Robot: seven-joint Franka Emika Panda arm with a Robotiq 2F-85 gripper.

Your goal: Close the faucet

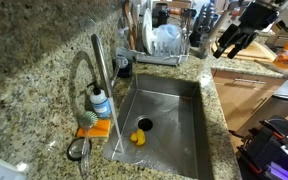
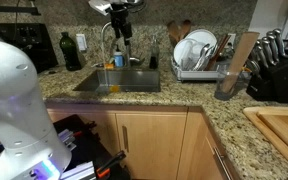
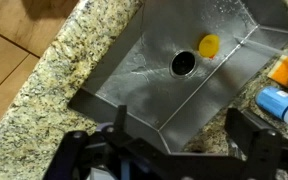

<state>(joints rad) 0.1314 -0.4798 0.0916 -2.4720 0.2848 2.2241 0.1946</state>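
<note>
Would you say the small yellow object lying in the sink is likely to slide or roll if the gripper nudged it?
Probably yes: the yellow object looks small and rounded, so likely light, and the steel sink floor looks smooth, so it may drift toward the drain beside it.

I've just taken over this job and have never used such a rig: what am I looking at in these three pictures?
It is one robot arm with a two-fingered hand. Two pictures come from cameras outside the robot, aimed at a kitchen counter. The third comes from a camera on the wrist, looking down past the hand into the steel sink. The hand is open, holds nothing and hangs above the sink. The tall silver faucet stands at the sink's edge, with a soap bottle beside it. A small yellow thing lies by the drain. A dish rack stands further along the counter.
</note>
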